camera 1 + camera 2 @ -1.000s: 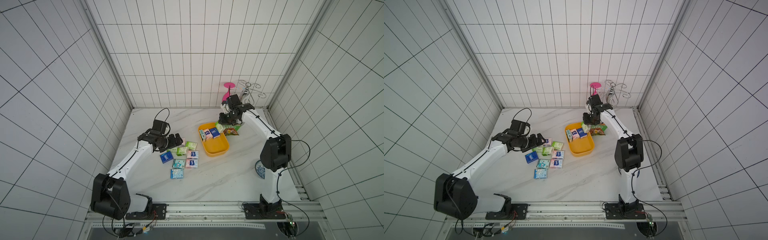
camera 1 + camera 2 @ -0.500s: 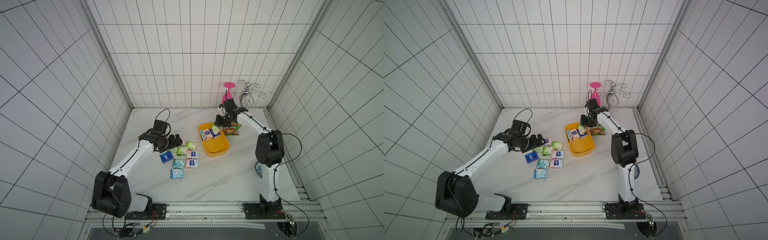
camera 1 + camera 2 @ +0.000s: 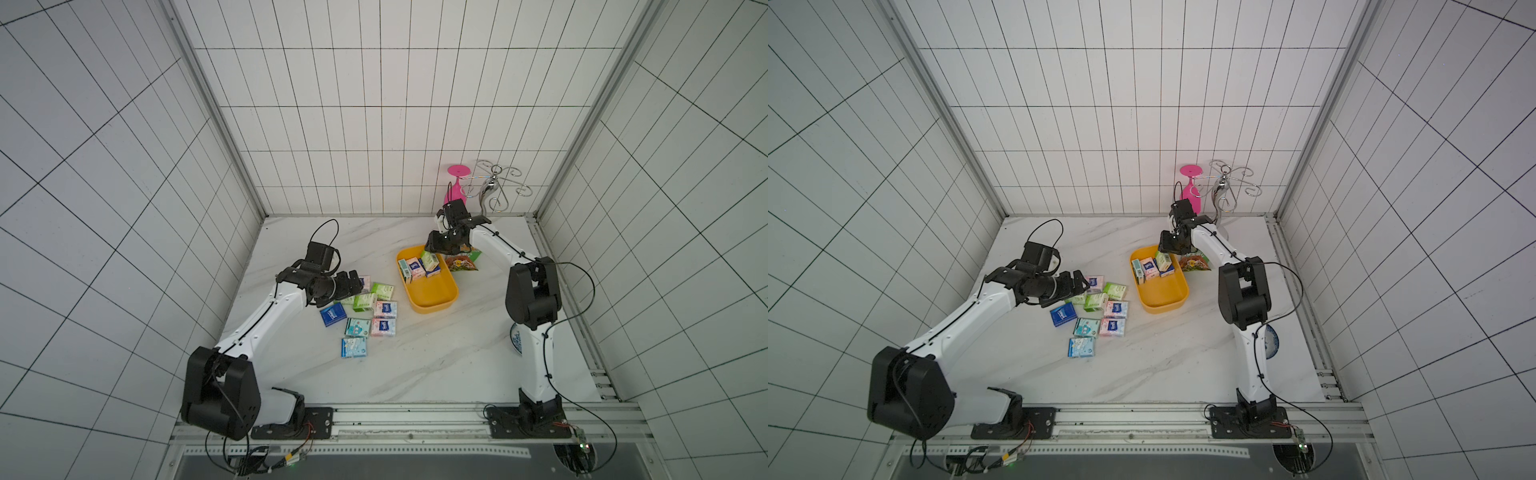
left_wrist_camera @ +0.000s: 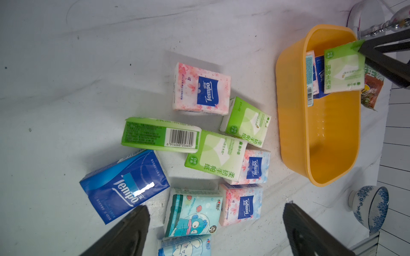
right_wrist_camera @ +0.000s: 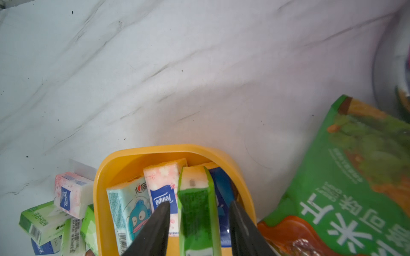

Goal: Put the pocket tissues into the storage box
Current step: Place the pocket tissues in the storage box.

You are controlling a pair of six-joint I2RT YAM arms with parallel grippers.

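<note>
The step in hand looks like a release: the right gripper (image 5: pixel 199 223) hangs over the far end of the storage box (image 3: pixel 432 297), its jaws parted with a gap showing on each side of a green packet (image 5: pixel 196 199) that stands on edge between them, so it appears let go rather than clamped. That packet rests inside the box beside three others, against the snack-bag end. The next move, by judgement, calls for lifting the right arm straight up without tipping the upright packet. Nine or so pocket tissues (image 4: pixel 213 155) lie clustered on the table just beside the box. The left gripper (image 4: pixel 217 230) hovers over this cluster with jaws wide and empty, a teal cartoon packet (image 4: pixel 193 212) lying between its fingers.
</note>
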